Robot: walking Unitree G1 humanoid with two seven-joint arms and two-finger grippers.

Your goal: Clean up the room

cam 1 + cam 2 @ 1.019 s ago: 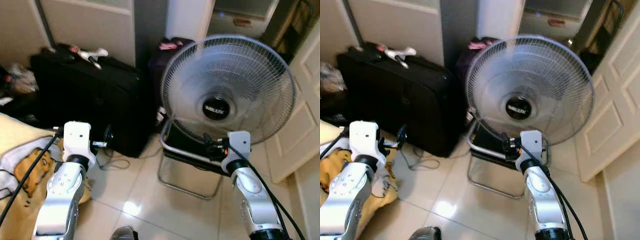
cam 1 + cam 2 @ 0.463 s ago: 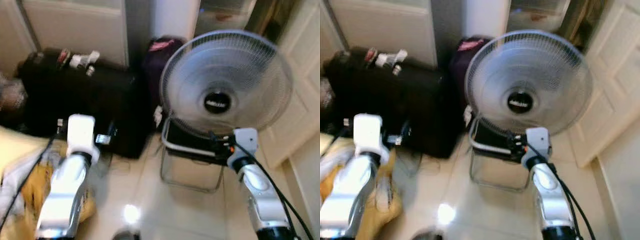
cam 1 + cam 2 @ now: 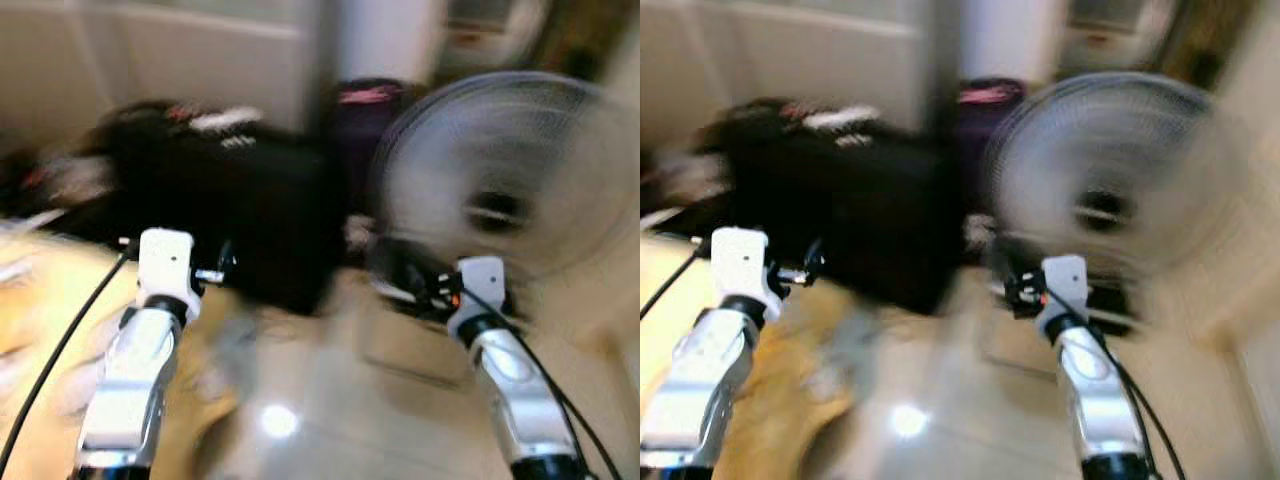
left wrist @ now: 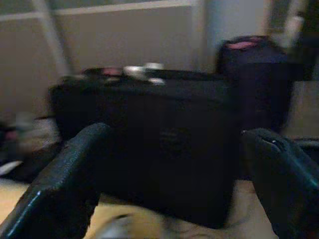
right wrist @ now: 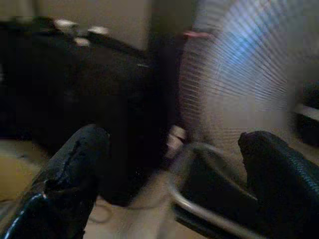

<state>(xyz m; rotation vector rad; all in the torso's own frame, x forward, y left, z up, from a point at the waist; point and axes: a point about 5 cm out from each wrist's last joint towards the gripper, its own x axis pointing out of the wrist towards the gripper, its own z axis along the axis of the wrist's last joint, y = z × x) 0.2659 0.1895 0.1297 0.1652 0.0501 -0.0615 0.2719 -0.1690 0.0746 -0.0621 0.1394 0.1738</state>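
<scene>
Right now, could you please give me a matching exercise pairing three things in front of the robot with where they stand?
Things:
1. suitcase
2. fan
3. purple bag

Places:
A. on the robot's right, near the right gripper
B. on the floor ahead of the left gripper
C. at the back, between the other two

Pairs: 1-B, 2-A, 3-C

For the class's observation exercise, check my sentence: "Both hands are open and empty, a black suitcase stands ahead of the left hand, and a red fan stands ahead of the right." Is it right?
One detail is wrong: the fan is white or pale grey, not red, as the right wrist view shows. The rest holds: the left hand and right hand are open and empty, and the black suitcase stands ahead of the left hand.
</scene>
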